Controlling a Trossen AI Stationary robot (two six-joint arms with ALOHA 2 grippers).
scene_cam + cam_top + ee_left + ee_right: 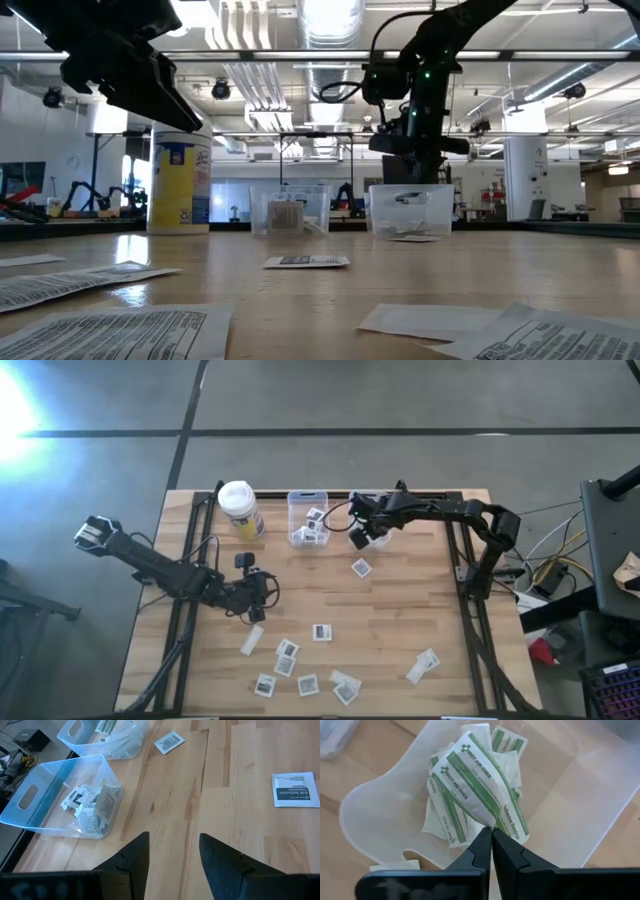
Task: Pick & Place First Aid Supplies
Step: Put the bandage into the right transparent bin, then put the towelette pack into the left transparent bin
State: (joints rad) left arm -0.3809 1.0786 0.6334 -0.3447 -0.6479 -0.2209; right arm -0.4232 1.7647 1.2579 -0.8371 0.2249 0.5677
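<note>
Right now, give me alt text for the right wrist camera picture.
The right gripper, fingers shut on the corner of a green-striped bandage packet, holds it over a clear plastic bin that contains a small pile of similar packets. Wooden table shows around the bin.

Between my right fingers, the green-striped packet reads "FIRST AID ONLY", twice over. Off my left wrist, the square packet reads "BZK Antiseptic Towelette". Near my right fingers, "Adhesive Bandage" is legible too.

Bright overhead lighting, window glare top-left, blurry foreground packets
</note>
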